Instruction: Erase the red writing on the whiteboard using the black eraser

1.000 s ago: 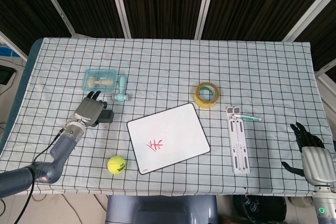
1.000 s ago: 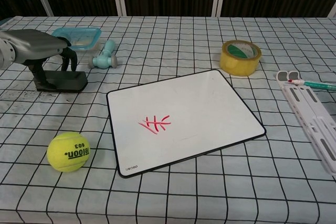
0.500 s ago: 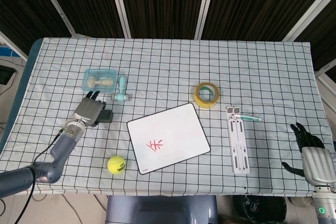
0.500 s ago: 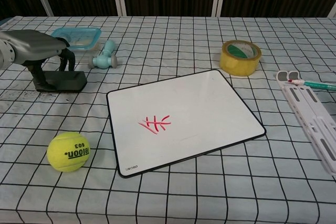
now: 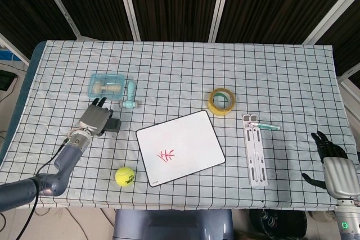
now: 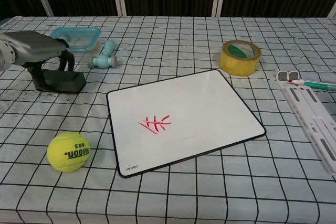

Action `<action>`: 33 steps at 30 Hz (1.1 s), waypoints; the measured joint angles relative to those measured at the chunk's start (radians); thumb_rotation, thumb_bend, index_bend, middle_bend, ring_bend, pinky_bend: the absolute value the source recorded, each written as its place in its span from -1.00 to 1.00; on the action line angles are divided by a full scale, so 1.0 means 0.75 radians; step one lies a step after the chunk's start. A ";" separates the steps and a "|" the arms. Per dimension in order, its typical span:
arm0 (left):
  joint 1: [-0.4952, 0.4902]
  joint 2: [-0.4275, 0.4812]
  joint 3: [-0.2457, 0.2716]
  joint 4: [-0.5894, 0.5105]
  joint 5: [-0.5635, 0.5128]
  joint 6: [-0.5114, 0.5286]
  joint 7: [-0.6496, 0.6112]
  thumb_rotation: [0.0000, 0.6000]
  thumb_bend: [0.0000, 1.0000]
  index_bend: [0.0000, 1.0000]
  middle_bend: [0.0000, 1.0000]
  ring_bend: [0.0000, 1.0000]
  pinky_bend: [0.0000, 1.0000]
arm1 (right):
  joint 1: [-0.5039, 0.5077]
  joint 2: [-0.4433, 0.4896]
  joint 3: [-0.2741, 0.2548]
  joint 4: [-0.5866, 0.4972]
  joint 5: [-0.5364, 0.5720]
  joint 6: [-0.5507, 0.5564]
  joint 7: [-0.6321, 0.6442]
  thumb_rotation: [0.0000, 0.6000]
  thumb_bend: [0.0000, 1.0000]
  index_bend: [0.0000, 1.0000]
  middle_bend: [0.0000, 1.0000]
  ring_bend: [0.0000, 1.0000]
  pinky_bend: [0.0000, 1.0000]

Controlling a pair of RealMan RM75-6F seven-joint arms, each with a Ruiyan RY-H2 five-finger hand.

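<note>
Left hand clasping black rectangular block eraser on checked counter, left of glossy black-rimmed whiteboard, red writing intact, right hand empty, fingers spread, at counter's near right edge.

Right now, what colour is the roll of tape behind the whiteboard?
Yellow: the roll of tape has a yellow outer band, clearest in the chest view.

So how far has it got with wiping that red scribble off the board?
Nothing is wiped yet: the red writing is whole on the whiteboard. In hand: the left hand has its fingers around the black eraser, which sits on the table left of the board. Left to do: lift it, carry it over and rub the marks away. The right hand rests open, far off.
</note>
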State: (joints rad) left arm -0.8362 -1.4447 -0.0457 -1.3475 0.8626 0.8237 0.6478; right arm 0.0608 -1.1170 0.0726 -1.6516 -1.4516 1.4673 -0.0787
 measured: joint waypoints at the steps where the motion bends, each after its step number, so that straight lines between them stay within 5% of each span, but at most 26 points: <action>1: 0.000 0.002 0.000 -0.004 0.003 0.004 0.000 1.00 -0.43 -0.16 -0.08 -0.93 -0.82 | 0.000 0.000 0.000 0.000 0.000 -0.001 0.001 1.00 -0.87 -0.91 -0.85 -0.63 -0.57; 20: -0.013 0.121 -0.033 -0.419 0.119 0.175 0.056 1.00 -0.38 -0.14 -0.07 -0.93 -0.82 | -0.004 -0.002 0.001 0.001 0.000 0.008 0.008 1.00 -0.86 -0.91 -0.84 -0.63 -0.57; 33: -0.150 -0.152 -0.062 -0.448 0.098 0.228 0.326 1.00 -0.38 -0.15 -0.07 -0.93 -0.82 | -0.004 -0.002 0.001 0.003 -0.003 0.011 0.006 1.00 -0.86 -0.91 -0.84 -0.63 -0.57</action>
State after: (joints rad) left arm -0.9488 -1.5584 -0.0921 -1.6838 0.9363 0.9946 0.8926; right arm 0.0578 -1.1183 0.0732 -1.6495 -1.4541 1.4753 -0.0742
